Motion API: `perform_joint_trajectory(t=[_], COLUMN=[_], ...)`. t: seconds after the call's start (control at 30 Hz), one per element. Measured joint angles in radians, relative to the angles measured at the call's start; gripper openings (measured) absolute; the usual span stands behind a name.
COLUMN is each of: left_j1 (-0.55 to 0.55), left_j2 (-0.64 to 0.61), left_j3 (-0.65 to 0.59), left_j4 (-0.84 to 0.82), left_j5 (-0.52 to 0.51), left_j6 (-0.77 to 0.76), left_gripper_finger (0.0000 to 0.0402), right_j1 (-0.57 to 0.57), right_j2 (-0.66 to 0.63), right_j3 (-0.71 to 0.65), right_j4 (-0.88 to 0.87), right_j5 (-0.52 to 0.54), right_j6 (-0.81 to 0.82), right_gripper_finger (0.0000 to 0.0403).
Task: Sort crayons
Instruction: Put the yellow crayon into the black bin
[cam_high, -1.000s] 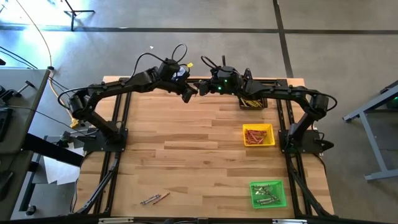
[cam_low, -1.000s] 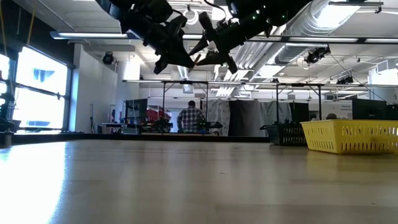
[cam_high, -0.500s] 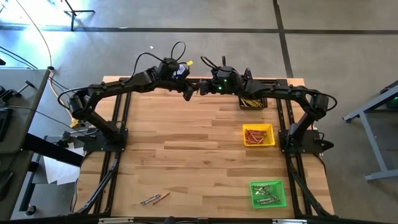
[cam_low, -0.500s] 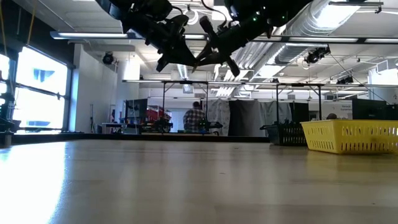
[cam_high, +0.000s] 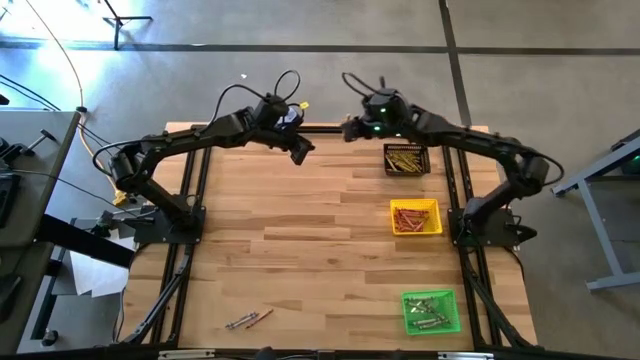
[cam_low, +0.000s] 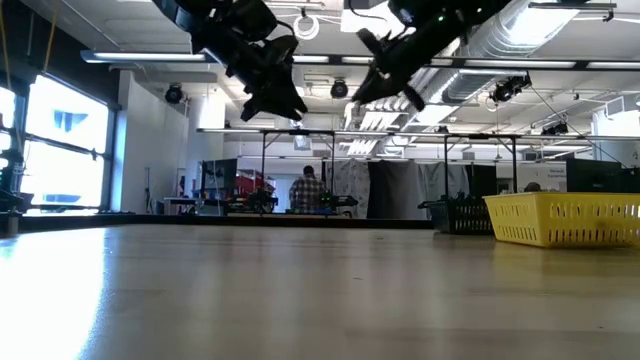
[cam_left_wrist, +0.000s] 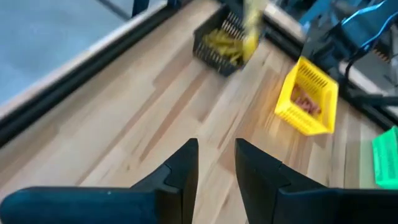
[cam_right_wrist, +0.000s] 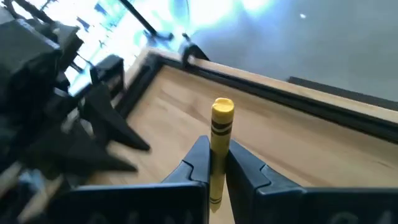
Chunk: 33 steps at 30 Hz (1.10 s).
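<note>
My right gripper (cam_right_wrist: 216, 148) is shut on a yellow crayon (cam_right_wrist: 222, 121), high over the table's far edge just left of the black tray (cam_high: 406, 159). My left gripper (cam_left_wrist: 216, 144) stands open with nothing between its fingers; in the high view my left gripper (cam_high: 300, 152) hangs over the far middle of the table. Two loose crayons (cam_high: 248, 320) lie flat on the wood near the front left. Yellow crayons fill the black tray, red ones lie in the yellow tray (cam_high: 415, 217), and greyish ones lie in the green tray (cam_high: 431, 311). My right gripper pinches the yellow crayon's shaft (cam_right_wrist: 217, 158) between its two fingers. The crayon runs along the fingers, and its flat end (cam_right_wrist: 222, 106) sticks out past the fingertips. It is lifted clear, high above the table.
The three trays stand in a row along the table's right side, from far to near. Black frame rails (cam_high: 455, 200) run down both sides of the table. The wood in the middle (cam_high: 300, 230) is bare. In the low view a person (cam_low: 308, 190) stands far back in the room.
My right gripper shut on the yellow crayon that my left gripper held. My left gripper then opened and let go. My right gripper has carried the crayon toward the table's right edge, up to the black tray, at about the same height. My left arm stayed in place.
</note>
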Motion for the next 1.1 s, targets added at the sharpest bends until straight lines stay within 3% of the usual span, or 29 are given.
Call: perform_joint_trajectory(t=[0.27,0.47,0.63,0.83,1.1], left_j1=[0.008,0.008,0.008,-0.007,-0.037], left_j2=[0.0,0.0,0.0,0.0,0.0], left_j3=[0.0,0.0,0.0,0.0,0.0], left_j4=[-0.077,-0.07,-0.065,-0.067,-0.07], left_j5=[-0.014,-0.014,-0.026,-0.029,-0.028], left_j6=[0.024,0.025,0.024,-0.018,-0.02], left_gripper_finger=[0.009,0.009,0.009,0.009,0.009], right_j1=[-0.012,0.002,-0.066,-0.163,-0.188], right_j2=[-0.143,-0.15,-0.141,-0.097,0.031], right_j3=[0.001,0.0,0.0,0.0,0.0], right_j4=[-0.543,-0.937,-0.93,-0.906,-0.8], right_j5=[0.005,0.21,0.338,0.31,0.318], right_j6=[-0.091,-0.144,-0.258,-0.491,-0.991], right_gripper_finger=[0.0012,0.0012,0.0012,0.0012,0.0012])
